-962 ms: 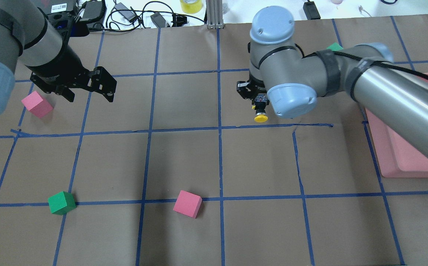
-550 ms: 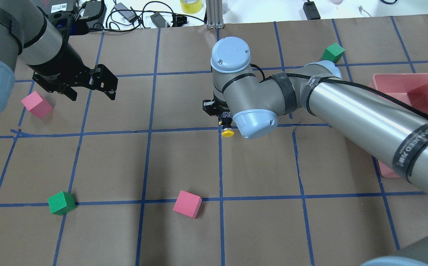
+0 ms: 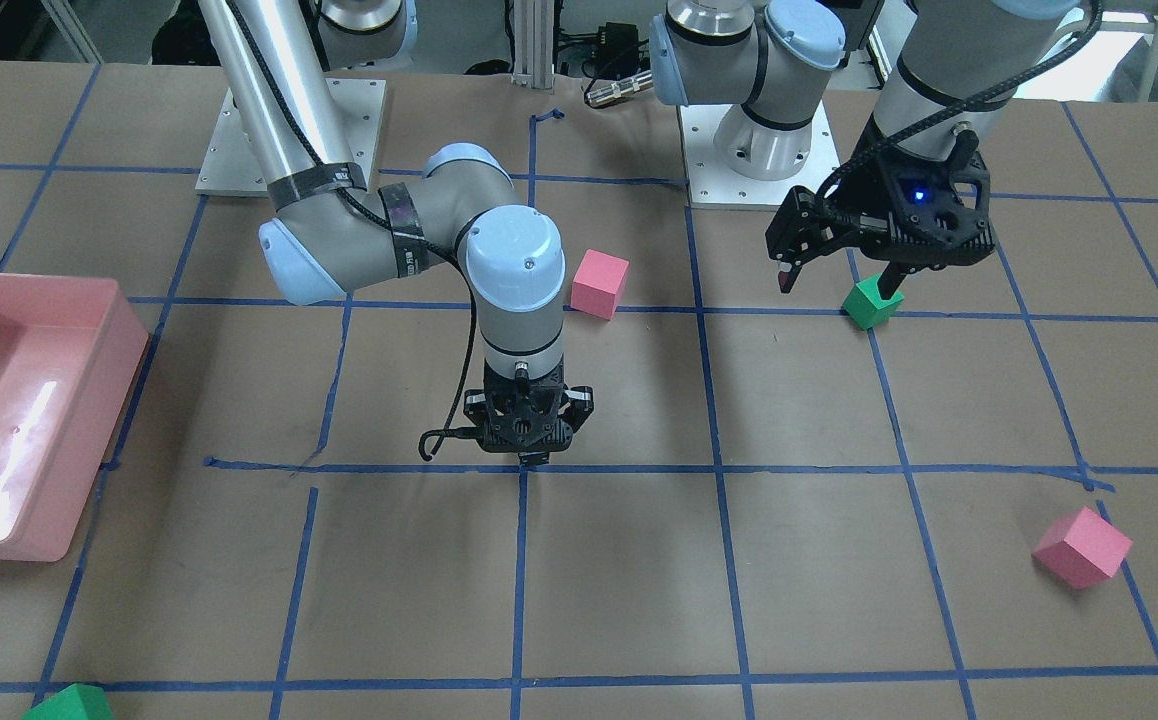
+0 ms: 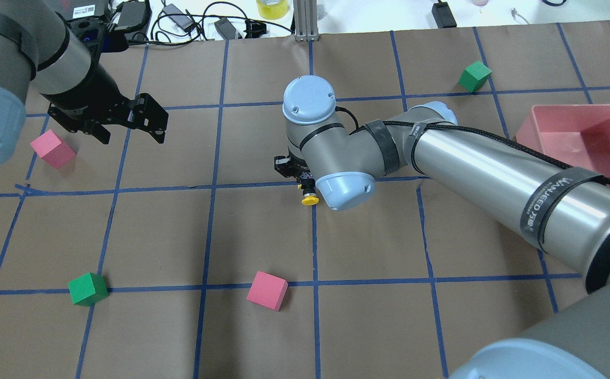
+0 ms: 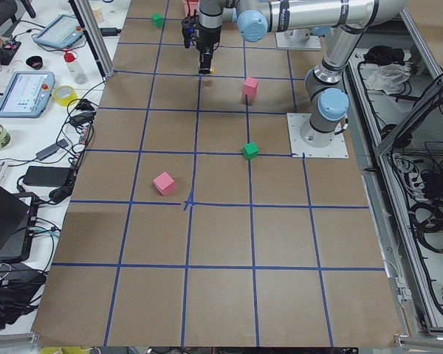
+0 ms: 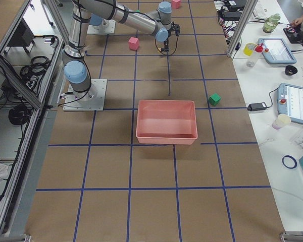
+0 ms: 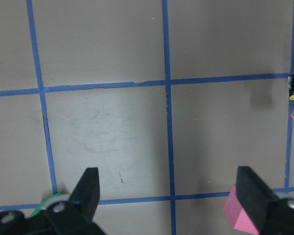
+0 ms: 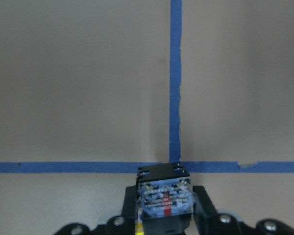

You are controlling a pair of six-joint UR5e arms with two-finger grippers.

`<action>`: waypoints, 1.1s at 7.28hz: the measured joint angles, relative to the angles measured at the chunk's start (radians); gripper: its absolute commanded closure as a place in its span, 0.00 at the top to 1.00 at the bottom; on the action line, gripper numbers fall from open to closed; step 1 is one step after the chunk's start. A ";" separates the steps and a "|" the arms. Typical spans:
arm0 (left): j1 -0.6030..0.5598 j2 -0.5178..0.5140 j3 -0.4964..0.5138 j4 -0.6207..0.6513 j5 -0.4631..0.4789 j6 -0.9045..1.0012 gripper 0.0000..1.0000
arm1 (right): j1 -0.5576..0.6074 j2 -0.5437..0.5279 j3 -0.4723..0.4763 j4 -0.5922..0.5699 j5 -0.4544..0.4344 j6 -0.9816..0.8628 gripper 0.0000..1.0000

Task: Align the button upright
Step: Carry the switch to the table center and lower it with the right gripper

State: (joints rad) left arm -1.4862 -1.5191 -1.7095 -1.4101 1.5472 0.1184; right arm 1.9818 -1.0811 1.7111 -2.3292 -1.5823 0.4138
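The button (image 4: 308, 193) is in the grip of the right hand (image 3: 532, 450), over the crossing of 2 blue tape lines (image 4: 263, 184) near the middle of the tabletop (image 4: 368, 326). The 2 fingers of this hand are closed on the flat sides of the black-and-grey body, as the right wrist view shows. Whether the button touches the tabletop cannot be told.

The button is probably light and stiff, made of hard plastic. The round yellow cap looks smooth and would likely slip, so the blocky body with its flat faces is the better place to hold. Because the button is so small, it may twist between the pads if the grip is not centred.

The long axis goes from the cap to the body. In the overhead view the cap is at the end nearer to the robot and the body at the far end, so the cap does not look to be on top. The exact tilt is not clear.

The left hand (image 4: 131, 134) is well apart, wide open and holding nothing, near 1 pink cube (image 4: 52, 149).
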 measured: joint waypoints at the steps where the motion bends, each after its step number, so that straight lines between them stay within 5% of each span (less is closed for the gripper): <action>1: 0.001 -0.001 -0.001 -0.006 -0.013 -0.002 1.00 | 0.001 0.005 0.000 -0.011 -0.010 0.018 0.00; 3: 0.001 -0.010 -0.008 -0.010 -0.025 0.005 1.00 | 0.002 0.024 -0.007 -0.060 -0.012 0.053 0.00; 7: 0.002 -0.032 -0.008 0.003 -0.022 0.008 1.00 | 0.009 0.039 -0.009 -0.073 -0.011 0.079 0.23; 8: 0.002 -0.035 -0.012 -0.001 -0.021 0.008 1.00 | 0.009 0.040 -0.005 -0.070 -0.010 0.078 0.36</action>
State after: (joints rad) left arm -1.4846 -1.5541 -1.7213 -1.4114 1.5266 0.1259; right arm 1.9913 -1.0415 1.7057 -2.3995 -1.5928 0.4923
